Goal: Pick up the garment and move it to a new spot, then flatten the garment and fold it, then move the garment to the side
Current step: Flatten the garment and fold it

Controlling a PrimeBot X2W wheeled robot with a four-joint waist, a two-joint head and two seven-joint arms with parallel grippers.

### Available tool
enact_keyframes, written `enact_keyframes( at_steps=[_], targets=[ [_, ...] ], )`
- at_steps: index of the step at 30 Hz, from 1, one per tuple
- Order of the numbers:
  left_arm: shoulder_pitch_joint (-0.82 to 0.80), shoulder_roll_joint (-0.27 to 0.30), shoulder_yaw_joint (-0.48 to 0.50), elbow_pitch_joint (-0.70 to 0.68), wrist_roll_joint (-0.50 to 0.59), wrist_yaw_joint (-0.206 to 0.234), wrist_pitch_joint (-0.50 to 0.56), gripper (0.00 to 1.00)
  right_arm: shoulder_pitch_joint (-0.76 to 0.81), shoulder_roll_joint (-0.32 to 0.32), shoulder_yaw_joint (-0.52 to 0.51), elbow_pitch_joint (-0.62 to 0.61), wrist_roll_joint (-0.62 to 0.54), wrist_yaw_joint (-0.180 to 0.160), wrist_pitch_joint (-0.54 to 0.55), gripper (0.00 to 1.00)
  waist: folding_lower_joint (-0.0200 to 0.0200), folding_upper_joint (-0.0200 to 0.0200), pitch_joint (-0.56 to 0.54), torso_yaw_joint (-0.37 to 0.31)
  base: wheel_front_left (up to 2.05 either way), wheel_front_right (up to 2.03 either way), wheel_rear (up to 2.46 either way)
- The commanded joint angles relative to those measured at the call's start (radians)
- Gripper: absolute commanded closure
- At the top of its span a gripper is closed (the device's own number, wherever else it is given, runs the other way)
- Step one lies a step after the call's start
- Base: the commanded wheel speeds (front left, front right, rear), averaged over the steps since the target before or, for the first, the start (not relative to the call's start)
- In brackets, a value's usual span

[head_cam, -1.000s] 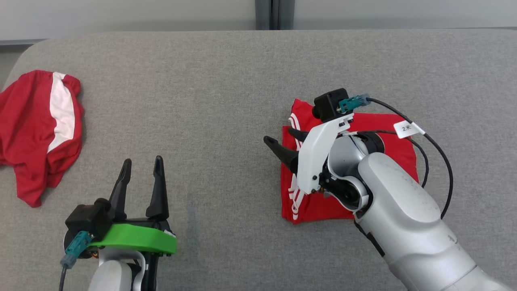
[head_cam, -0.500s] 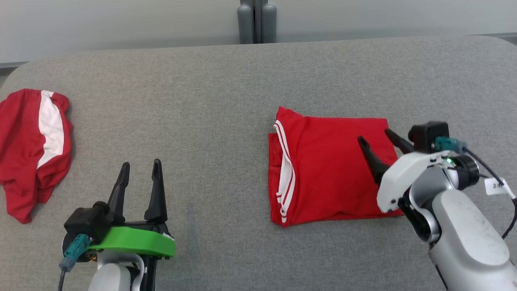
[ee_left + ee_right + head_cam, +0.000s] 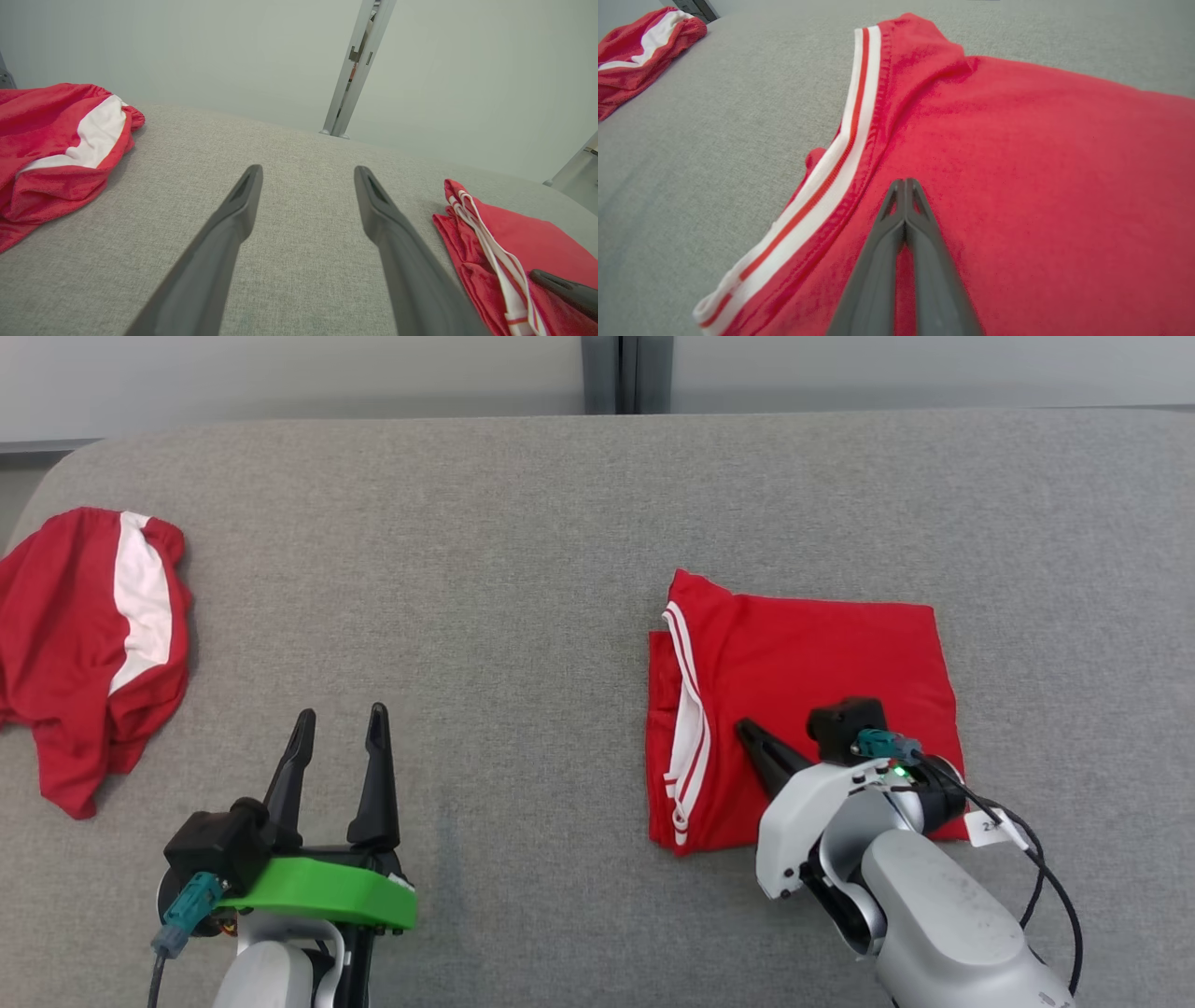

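Observation:
The folded red garment with white-striped trim lies flat on the grey surface, right of centre; it also shows in the right wrist view and the left wrist view. My right gripper hovers over the garment's near half, pointing toward the striped edge. In the right wrist view its fingers are pressed together with nothing between them. My left gripper rests at the lower left, open and empty, well apart from the garment.
A second red garment with a wide white band lies crumpled at the far left edge of the grey surface. A pale wall with a metal post stands behind. Bare grey fabric separates the two garments.
My right gripper went from the garment's left edge to its right edge, then back over its near middle, and its fingers came together. The head camera shifted slightly. The left arm stayed put.

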Motion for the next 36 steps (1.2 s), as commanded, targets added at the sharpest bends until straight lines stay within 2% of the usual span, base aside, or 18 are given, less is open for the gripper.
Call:
enact_keyframes(
  at_steps=[1, 5, 6, 11, 14, 17, 18, 19, 20, 22, 26, 31, 36],
  targets=[
    [-0.013, 0.002, -0.003, 0.001, 0.002, -0.003, 0.0, 0.0, -0.02, 0.007, 0.013, 0.032, -0.005, 0.0, -0.004, 1.0, 0.0, 0.0, 0.003, 0.016, 0.0, 0.0, 0.0],
    [-0.011, 0.002, -0.005, 0.006, -0.001, -0.004, 0.0, 0.0, -0.059, 0.027, 0.095, 0.111, 0.019, 0.0, -0.013, 1.0, 0.0, 0.0, 0.002, 0.032, 0.0, 0.0, 0.0],
    [-0.012, 0.002, -0.007, 0.007, -0.004, -0.004, 0.0, 0.0, -0.067, 0.029, 0.161, 0.113, 0.063, 0.0, -0.018, 1.0, 0.0, 0.0, 0.003, 0.036, 0.0, 0.0, 0.0],
    [-0.013, 0.002, -0.005, 0.01, -0.01, -0.004, 0.0, 0.0, -0.084, 0.027, 0.338, 0.066, 0.21, -0.001, -0.007, 1.0, 0.0, 0.0, 0.003, 0.035, 0.0, 0.0, 0.0],
    [-0.008, 0.002, 0.001, 0.01, -0.01, -0.004, 0.0, 0.0, -0.101, 0.028, 0.405, 0.031, 0.288, -0.001, -0.025, 1.0, 0.0, 0.0, -0.002, 0.027, 0.0, 0.0, 0.0],
    [0.004, 0.002, 0.013, 0.009, -0.008, -0.001, 0.0, 0.0, -0.116, 0.028, 0.424, -0.005, 0.339, -0.001, -0.072, 1.0, 0.0, 0.0, -0.016, 0.012, 0.0, 0.0, 0.0],
    [0.01, 0.002, 0.019, 0.007, -0.007, 0.0, 0.0, 0.0, -0.119, 0.028, 0.42, -0.016, 0.35, -0.001, -0.094, 0.83, 0.0, 0.0, -0.023, 0.006, 0.0, 0.0, 0.0],
    [0.014, 0.002, 0.022, 0.006, -0.006, 0.001, 0.0, 0.0, -0.122, 0.027, 0.413, -0.021, 0.351, -0.001, -0.111, 0.52, 0.0, 0.0, -0.028, 0.002, 0.0, 0.0, 0.0],
    [0.023, 0.002, 0.031, 0.005, -0.003, 0.004, 0.0, 0.0, -0.127, 0.027, 0.396, -0.033, 0.346, -0.001, -0.141, 0.0, 0.0, 0.0, -0.037, -0.009, 0.0, 0.0, 0.0],
    [0.034, 0.002, 0.044, 0.003, 0.001, 0.006, 0.0, 0.0, -0.119, 0.02, 0.357, -0.056, 0.341, -0.001, -0.172, 0.0, 0.0, 0.0, -0.053, -0.025, 0.0, 0.0, 0.0],
    [0.059, 0.002, 0.066, -0.004, 0.004, 0.009, 0.0, 0.0, -0.07, -0.036, 0.245, -0.124, 0.302, -0.001, -0.203, 0.0, 0.0, 0.0, -0.085, -0.056, 0.0, 0.0, 0.0],
    [0.088, 0.002, 0.087, -0.01, 0.012, 0.012, 0.0, 0.0, 0.027, -0.081, 0.027, -0.199, 0.216, 0.0, -0.213, 0.0, 0.0, 0.0, -0.122, -0.084, 0.0, 0.0, 0.0],
    [0.11, 0.002, 0.102, -0.016, 0.018, 0.018, 0.0, 0.0, 0.138, -0.114, -0.169, -0.279, 0.075, 0.0, -0.178, 0.0, 0.0, 0.0, -0.148, -0.107, 0.0, 0.0, 0.0]
  ],
)
